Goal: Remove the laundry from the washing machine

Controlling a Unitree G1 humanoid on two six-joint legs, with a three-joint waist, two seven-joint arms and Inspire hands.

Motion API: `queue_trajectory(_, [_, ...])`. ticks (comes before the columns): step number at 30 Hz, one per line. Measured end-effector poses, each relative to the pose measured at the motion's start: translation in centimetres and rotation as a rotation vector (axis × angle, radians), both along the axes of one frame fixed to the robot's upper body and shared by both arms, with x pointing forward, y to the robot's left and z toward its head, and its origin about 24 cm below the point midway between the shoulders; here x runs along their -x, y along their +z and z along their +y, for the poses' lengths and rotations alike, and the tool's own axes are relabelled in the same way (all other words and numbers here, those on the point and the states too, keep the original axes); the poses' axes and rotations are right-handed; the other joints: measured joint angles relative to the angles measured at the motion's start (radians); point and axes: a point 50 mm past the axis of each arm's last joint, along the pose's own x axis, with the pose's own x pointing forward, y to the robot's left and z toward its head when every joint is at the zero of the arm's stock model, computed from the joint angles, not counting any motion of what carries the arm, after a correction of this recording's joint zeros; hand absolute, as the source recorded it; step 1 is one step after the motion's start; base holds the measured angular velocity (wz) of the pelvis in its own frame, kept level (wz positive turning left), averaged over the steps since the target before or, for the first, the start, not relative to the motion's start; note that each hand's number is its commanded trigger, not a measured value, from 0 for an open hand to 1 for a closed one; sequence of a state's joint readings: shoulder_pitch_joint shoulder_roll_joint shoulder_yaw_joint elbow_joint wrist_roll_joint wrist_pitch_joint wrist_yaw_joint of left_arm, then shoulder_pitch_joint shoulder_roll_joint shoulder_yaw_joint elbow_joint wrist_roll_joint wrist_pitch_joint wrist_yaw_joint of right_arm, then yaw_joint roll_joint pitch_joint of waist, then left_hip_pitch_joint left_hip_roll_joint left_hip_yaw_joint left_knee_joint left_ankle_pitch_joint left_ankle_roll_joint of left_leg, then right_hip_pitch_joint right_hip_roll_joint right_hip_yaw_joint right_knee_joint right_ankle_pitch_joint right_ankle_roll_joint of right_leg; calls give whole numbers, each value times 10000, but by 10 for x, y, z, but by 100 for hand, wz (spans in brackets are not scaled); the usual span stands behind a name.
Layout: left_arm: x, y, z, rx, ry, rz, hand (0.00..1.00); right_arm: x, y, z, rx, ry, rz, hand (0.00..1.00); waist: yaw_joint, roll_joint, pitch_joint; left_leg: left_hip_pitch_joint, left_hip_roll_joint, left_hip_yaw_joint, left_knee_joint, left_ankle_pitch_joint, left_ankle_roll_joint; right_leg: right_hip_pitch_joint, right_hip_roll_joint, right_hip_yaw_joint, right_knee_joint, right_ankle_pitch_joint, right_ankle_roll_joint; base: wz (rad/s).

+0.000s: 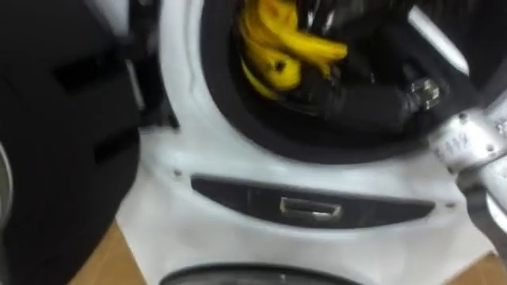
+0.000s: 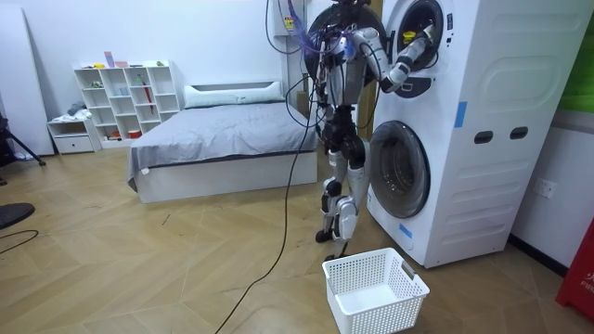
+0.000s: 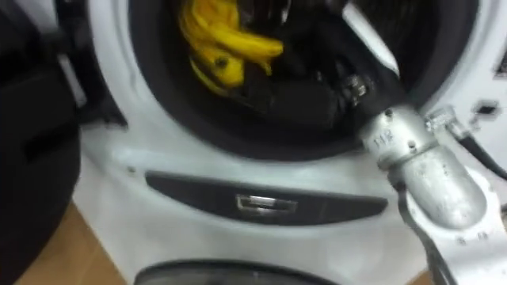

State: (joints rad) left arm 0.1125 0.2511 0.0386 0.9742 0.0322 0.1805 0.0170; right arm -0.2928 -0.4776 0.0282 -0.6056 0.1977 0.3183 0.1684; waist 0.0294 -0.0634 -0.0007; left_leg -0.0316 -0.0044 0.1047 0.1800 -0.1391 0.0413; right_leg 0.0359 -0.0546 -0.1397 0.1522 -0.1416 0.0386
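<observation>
A yellow cloth (image 1: 279, 49) hangs bunched in the upper left of the open drum of the top washing machine (image 1: 207, 134). My right arm comes in from the lower right, and its dark right hand (image 1: 360, 107) reaches into the drum, just right of and below the cloth. Its fingers merge with the dark drum interior, so their grip is unclear. In the room view I stand facing the stacked white machines (image 2: 483, 139) with my right hand (image 2: 423, 46) raised into the upper opening.
The top machine's dark open door (image 1: 55, 119) stands at the left. Below the drum runs a dark panel with a metal handle (image 1: 310, 208). A white laundry basket (image 2: 376, 289) sits on the wooden floor by the lower machine's round door (image 2: 399, 169). A bed (image 2: 223, 139) lies behind.
</observation>
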Motion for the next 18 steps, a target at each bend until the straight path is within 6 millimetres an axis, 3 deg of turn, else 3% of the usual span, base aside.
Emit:
queue_trajectory(5, [8, 1, 6, -174, 219, 91, 0, 8, 1, 3, -174, 667, 16, 100, -63, 42, -20, 90, 93, -5, -99, 5, -156, 19, 172, 9, 20, 56, -131, -7])
queue_trajectory(8, [14, 0, 6, -216, 178, 237, 0, 10, 0, 1, -199, 617, 1, 100, -262, 12, -46, 95, 131, 17, -89, 22, -188, 50, 210, 12, 26, 76, -164, -5])
queue_trajectory(18, [16, 2, 9, -308, 292, -36, 0, 25, -14, -16, -699, 787, 605, 100, -349, -31, -108, 274, 141, 56, -69, -55, -191, 168, 220, 2, 17, 83, -175, 0])
